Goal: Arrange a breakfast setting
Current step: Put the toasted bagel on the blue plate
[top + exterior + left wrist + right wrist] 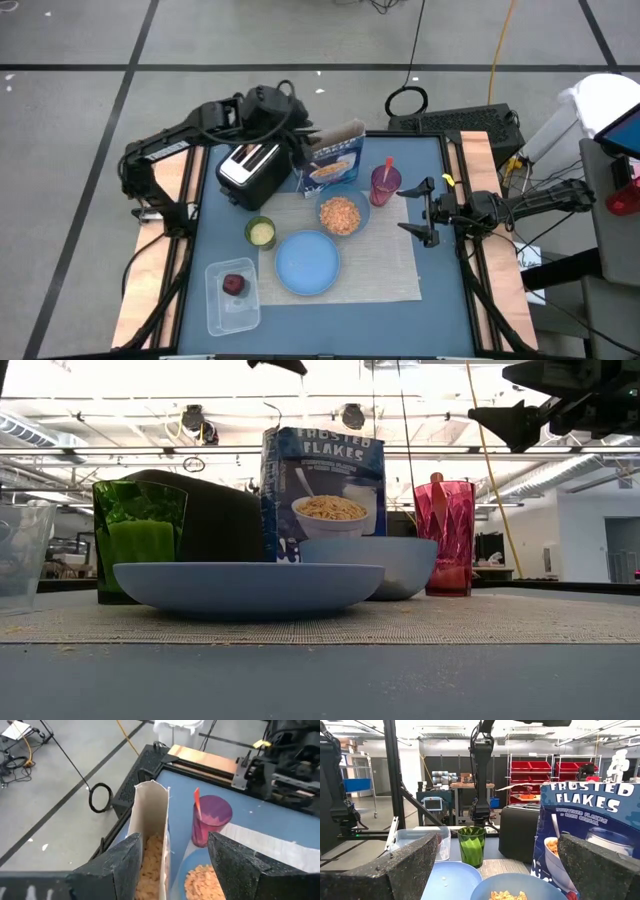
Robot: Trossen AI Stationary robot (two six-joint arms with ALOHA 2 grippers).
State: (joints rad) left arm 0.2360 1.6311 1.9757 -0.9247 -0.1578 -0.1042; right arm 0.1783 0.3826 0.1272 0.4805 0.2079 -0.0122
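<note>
The blue cereal box [335,160] stands upright on the far edge of the beige placemat [395,270], its top flaps open. My left gripper [303,143] is open just above the box's open top [150,815] and clear of it in the low view [278,365]. A blue bowl [340,215] holds cereal. The light-blue plate [307,263] lies in front of it. The purple cup [384,183] holds the orange-handled spoon [196,800]. My right gripper [422,212] is open and empty above the placemat's right edge.
A black toaster [250,168] stands left of the box, under my left arm. A green cup [260,232] stands by the placemat's left edge. A clear container [232,295] at the near left holds the dark-red fruit [233,284]. Wooden strips [490,160] run along the table's sides.
</note>
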